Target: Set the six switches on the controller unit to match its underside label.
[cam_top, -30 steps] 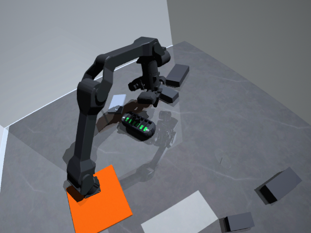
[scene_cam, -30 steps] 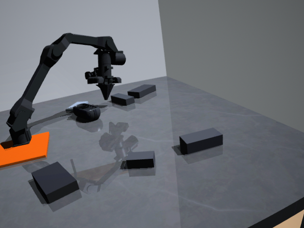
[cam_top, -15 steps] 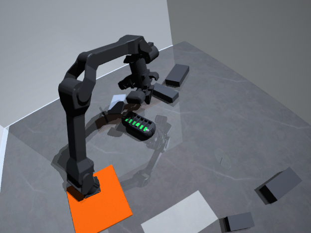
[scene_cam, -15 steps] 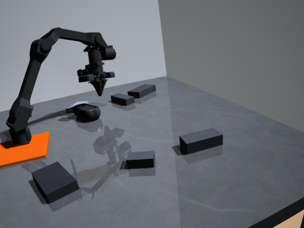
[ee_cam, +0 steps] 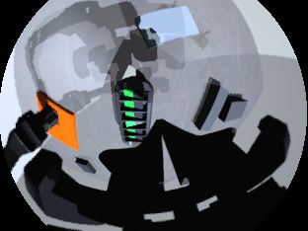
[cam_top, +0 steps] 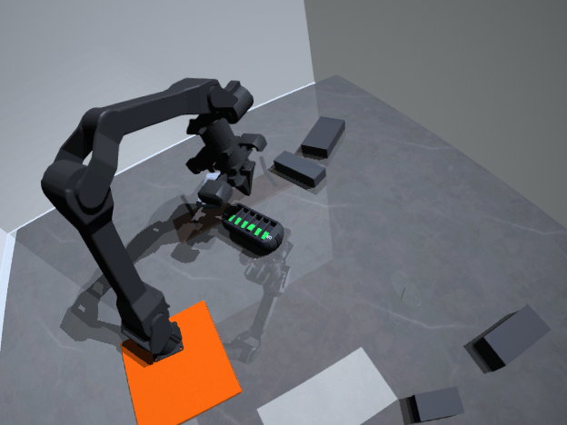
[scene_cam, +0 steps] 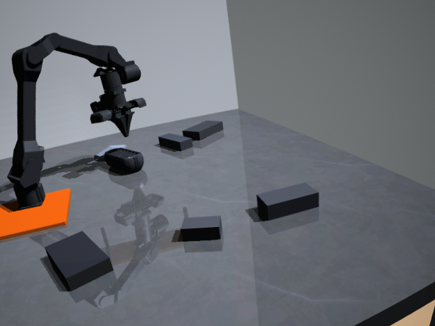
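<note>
The dark grey controller unit (cam_top: 273, 242) (scene_cam: 123, 162) (ee_cam: 117, 113) sits on the bench with its switch side up. Its row of six rockers shows green patches along one side in the top view and the wrist view. The patches differ in size in the wrist view; the exact tilt of each rocker is hard to tell. The label on the underside is hidden. My gripper (cam_top: 248, 192) (scene_cam: 126, 135) (ee_cam: 160, 122) is shut and empty. It hangs above the bench, clear of the unit, with its fingertips pointing down.
Two dark blocks (cam_top: 298, 167) (cam_top: 323, 133) lie beyond the unit. Other dark blocks (scene_cam: 288, 200) (scene_cam: 201, 228) (scene_cam: 79, 259) lie farther forward. A pale panel (scene_cam: 118, 147) (ee_cam: 173, 24) lies behind the unit. The arm's base stands on an orange plate (cam_top: 205, 370) (scene_cam: 52, 214) (ee_cam: 67, 130).
</note>
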`<state>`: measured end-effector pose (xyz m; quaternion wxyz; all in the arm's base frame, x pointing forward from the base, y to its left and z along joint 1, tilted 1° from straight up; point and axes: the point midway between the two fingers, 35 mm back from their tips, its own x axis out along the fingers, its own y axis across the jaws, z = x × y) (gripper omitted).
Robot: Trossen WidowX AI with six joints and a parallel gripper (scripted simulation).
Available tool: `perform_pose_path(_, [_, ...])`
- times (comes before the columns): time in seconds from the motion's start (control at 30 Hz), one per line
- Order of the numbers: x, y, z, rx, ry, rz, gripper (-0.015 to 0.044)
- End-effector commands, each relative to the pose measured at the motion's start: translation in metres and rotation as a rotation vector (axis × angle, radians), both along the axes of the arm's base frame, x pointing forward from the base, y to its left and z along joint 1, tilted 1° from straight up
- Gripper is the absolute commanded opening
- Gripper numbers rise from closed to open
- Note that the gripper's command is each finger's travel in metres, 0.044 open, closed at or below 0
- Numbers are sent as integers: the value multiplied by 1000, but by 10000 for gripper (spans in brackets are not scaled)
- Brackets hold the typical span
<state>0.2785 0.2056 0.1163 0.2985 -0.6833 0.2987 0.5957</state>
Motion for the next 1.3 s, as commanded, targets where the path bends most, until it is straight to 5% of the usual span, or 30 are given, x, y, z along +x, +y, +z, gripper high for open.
perform_pose_path(0.0, [-17, -3, -2, 35, -29, -31, 0])
perform_pose_path(0.67, [-94, -27, -30, 231, -154, -165, 0])
perform_pose_path(0.97, [-94, -27, -30, 230, -158, -163, 0])
perform_pose_path(1.27, [-78, -15, -15, 132, -111, -175, 236])
